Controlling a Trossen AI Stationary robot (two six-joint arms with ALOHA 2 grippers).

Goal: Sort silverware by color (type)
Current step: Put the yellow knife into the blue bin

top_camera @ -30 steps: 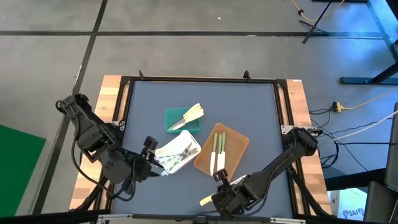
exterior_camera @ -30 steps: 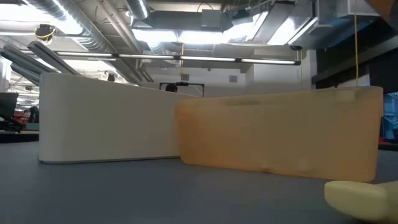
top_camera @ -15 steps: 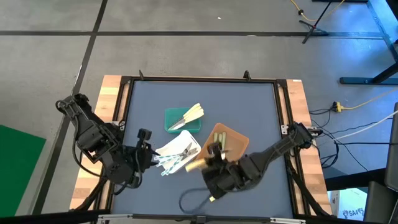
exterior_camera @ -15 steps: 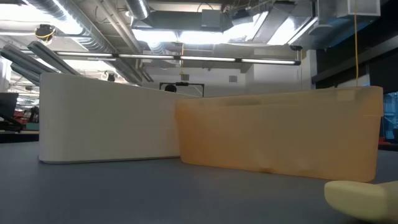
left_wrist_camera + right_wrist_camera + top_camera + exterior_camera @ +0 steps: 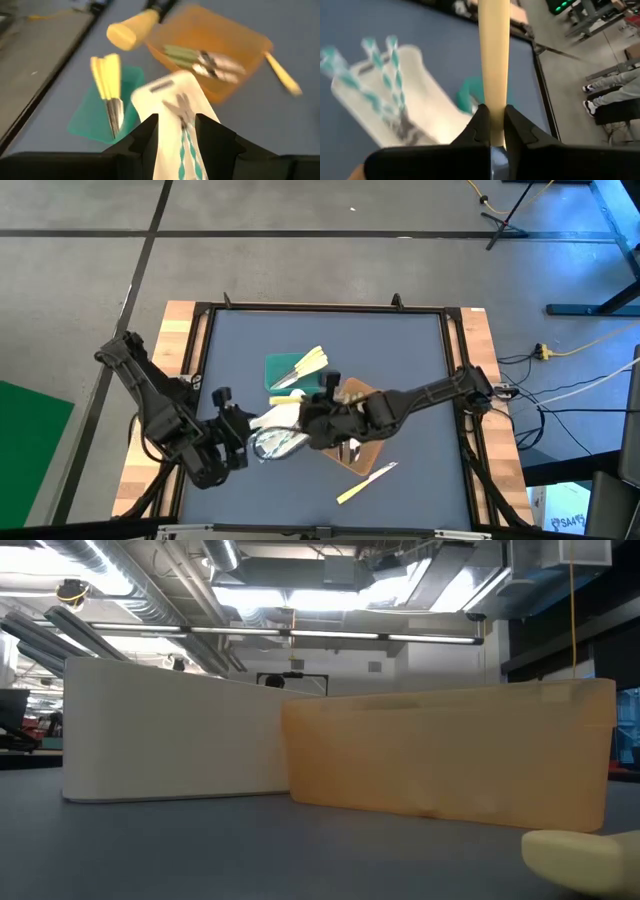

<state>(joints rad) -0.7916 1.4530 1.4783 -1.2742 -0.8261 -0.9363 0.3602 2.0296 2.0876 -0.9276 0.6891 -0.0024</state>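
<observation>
Carrying a cream-yellow utensil [image 5: 493, 60], your right end effector [image 5: 318, 416] is clamped shut on its handle at the centre of the high view, between the green tray [image 5: 293, 372] and the brown tray [image 5: 372, 402]. Your next move, I judge, is to hand it to your left end effector, then release. Your left end effector [image 5: 243, 438] sits half-open by the white tray [image 5: 181, 107], gripping nothing visible. One yellow knife [image 5: 366, 482] remains on the table [image 5: 400, 350], lower right.
</observation>
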